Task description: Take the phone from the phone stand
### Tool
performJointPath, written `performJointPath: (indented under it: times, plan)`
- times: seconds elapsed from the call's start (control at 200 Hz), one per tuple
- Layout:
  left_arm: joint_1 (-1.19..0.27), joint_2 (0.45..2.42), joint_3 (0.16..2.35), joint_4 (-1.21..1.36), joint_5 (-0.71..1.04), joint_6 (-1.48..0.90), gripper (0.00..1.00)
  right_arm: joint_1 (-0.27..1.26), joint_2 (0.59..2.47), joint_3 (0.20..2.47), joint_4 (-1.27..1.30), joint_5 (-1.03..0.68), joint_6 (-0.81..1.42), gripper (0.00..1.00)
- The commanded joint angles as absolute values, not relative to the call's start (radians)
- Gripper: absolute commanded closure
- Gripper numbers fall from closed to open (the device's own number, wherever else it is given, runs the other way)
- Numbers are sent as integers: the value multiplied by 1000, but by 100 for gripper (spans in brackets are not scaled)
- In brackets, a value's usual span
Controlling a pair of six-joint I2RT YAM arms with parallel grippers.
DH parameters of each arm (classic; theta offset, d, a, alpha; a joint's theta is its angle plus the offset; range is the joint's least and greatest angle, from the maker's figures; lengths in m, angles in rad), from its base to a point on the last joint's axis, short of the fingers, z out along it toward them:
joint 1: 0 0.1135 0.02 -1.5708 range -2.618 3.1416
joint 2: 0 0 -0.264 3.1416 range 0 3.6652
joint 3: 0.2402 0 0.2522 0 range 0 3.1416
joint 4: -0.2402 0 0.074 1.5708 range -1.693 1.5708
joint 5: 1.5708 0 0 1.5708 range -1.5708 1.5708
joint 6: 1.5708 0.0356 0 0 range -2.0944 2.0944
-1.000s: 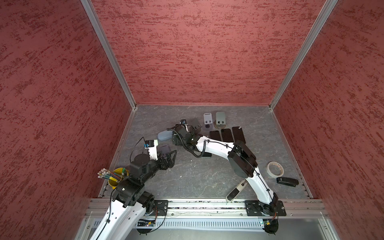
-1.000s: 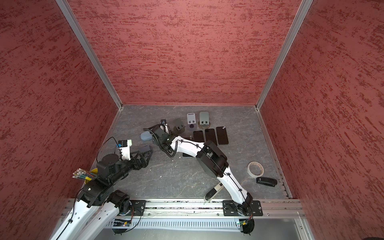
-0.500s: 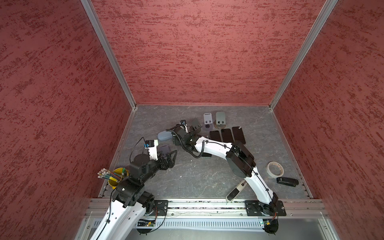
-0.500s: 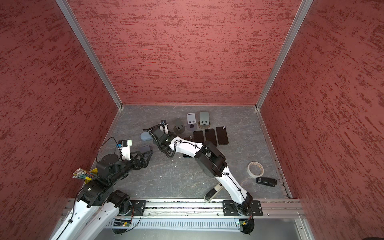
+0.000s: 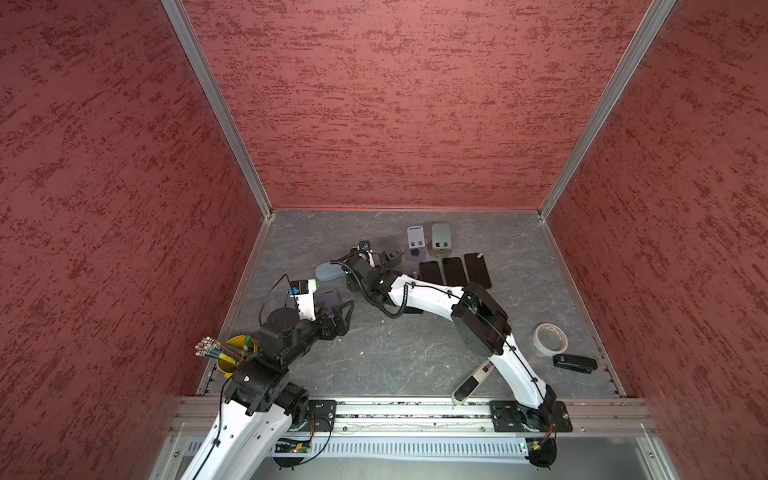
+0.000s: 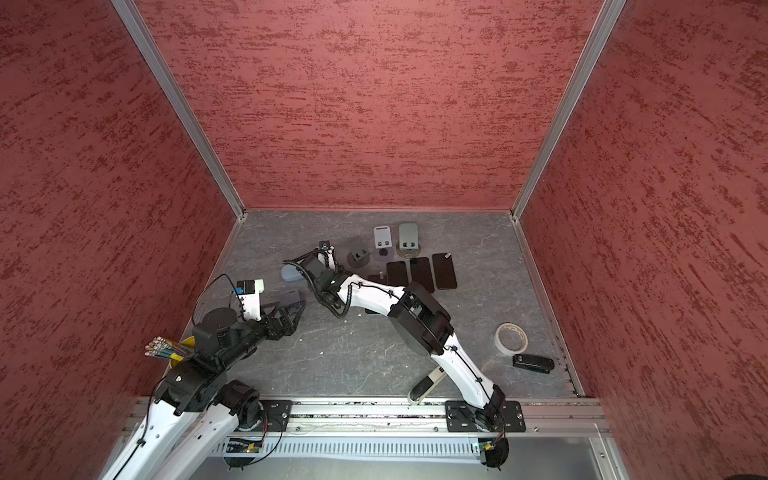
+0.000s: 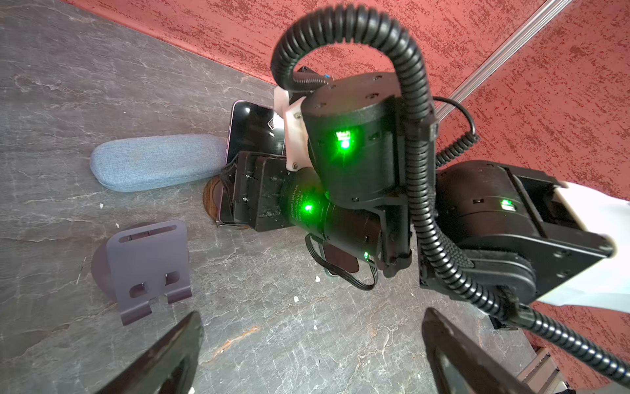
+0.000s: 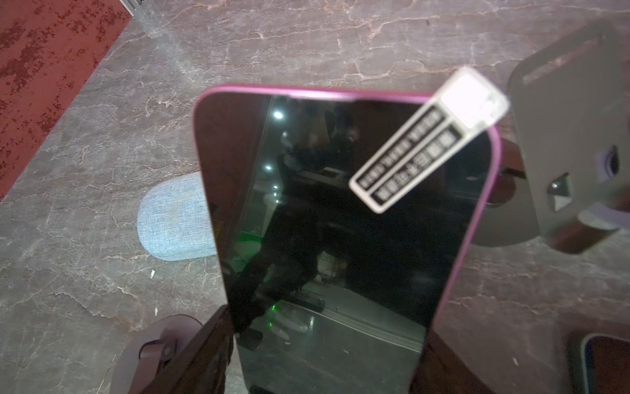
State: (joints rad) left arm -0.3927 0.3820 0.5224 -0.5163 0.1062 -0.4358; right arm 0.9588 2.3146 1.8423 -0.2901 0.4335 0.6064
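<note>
**Right claw** (image 8: 325,329): its two dark fingers (image 8: 206,351) stood either side of the phone (image 8: 341,221), low on its long edges and hard up against them. Whether they pressed it or only flanked it could not be told. The phone was a flat slab with rounded corners, glossy black glass and a magenta rim. A black-and-white printed label was stuck aslant over one upper corner. In the left wrist view the phone (image 7: 254,131) stood upright ahead of the claw's black body. Its foot rested on the phone stand (image 7: 211,199), a round, brown, wood-like disc. A blue-grey woven-fabric case (image 7: 155,162), oblong with rounded ends, lay just beside the phone, on the far side from the claw.

**Left claw** (image 7: 312,354): jaws at full spread, holding nothing, above the grey veined stone-look table (image 7: 272,324). Near one of its fingers stood a matte grey-purple stand (image 7: 148,262), a slotted plate with two hooked lips.

**Change against a second earlier**: in a top view the elbow of the right arm (image 5: 478,322) had shifted slightly, and so had its wrist. The left arm (image 5: 291,332), the case and the grey-purple stand had not moved
</note>
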Motion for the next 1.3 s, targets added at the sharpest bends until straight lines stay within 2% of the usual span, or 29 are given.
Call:
performJointPath:
  times: [0.0,0.566,0.691,0.847,1.298]
  plan:
    - [-388,379,517,-507,116,-422,0,963,2256,1799,-250,471,591,38]
    - [-388,425,524,-494,136,-427,0,963,2123,1673,-159,423,533,38]
    - [-388,425,522,-494,133,-427,0,963,2123,1677,-173,421,555,26]
    - [-388,425,518,-493,129,-427,0,964,2129,1689,-212,426,613,2]
    - [-385,419,523,-483,126,-429,0,963,2228,1900,-398,475,706,1]
